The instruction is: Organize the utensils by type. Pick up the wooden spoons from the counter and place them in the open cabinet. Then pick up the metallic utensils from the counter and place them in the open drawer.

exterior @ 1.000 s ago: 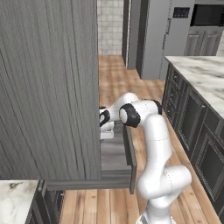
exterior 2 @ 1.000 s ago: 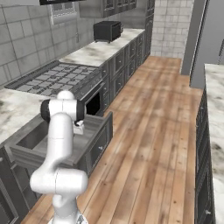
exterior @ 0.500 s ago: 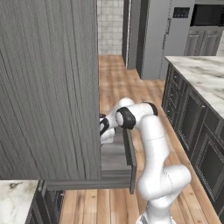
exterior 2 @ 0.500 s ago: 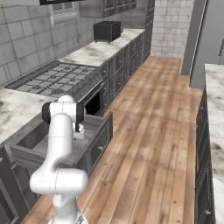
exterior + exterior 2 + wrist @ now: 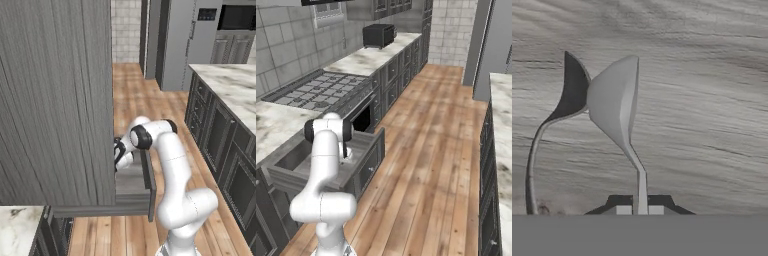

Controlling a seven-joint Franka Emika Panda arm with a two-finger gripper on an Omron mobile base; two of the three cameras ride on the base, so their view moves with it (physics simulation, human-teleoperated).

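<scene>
My gripper [image 5: 639, 210] is shut on the thin handle of a pale silvery spoon [image 5: 614, 107], one of the metallic utensils, whose bowl points away from the hand. Under it is the lighter grey wood-grain inside of the open drawer [image 5: 712, 100]. A darker grey spoon shape [image 5: 572, 92] lies just left of the held spoon; I cannot tell whether it is a second spoon or a shadow. In the left base view the gripper [image 5: 119, 152] reaches over the open drawer [image 5: 135, 175], partly behind the grey cabinet door [image 5: 55, 100]. The right base view shows the gripper [image 5: 347, 152] low over the drawer [image 5: 368, 142].
The marble counter [image 5: 271, 125] runs along the left wall with a stove top [image 5: 321, 85] and a black appliance [image 5: 378, 35]. An island counter [image 5: 230, 90] stands to the right. Wooden floor [image 5: 426, 150] lies open between them.
The arm's elbow has swung left and down toward the drawer, carrying the hand further in over it. The gripper stays shut on the spoon.
</scene>
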